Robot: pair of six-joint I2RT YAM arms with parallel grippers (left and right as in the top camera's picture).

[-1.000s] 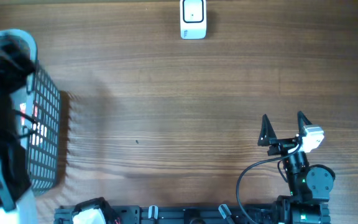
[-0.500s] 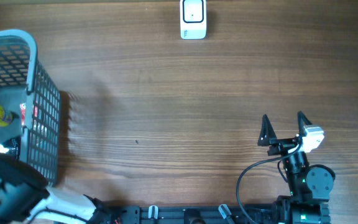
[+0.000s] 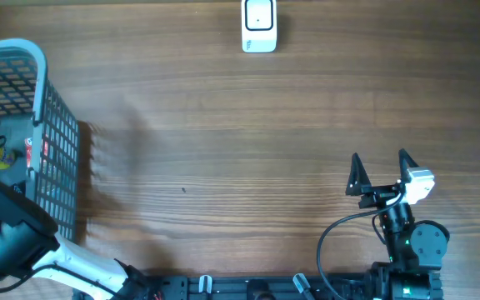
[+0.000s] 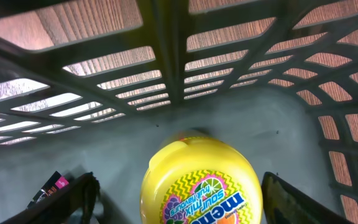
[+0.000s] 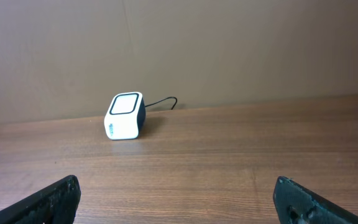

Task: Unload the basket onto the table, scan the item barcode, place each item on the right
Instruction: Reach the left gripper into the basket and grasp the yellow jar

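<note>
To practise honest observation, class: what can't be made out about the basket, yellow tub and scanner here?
Yellow tub: left wrist view, bottom edge cuts it off; no barcode visible.
Left claw: same view, only fingertips show; contact with the tub unclear.
Dark packet: partly behind a finger; unidentifiable.
Basket: overhead, left edge and left arm hide some contents.
Scanner: right wrist view, markings too small.

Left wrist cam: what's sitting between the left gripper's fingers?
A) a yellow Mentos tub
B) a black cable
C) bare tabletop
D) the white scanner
A: the yellow Mentos tub lies on the floor of the grey basket with one dark finger of the left gripper on each side of it. The white scanner stands far off at the table's back edge.
</note>
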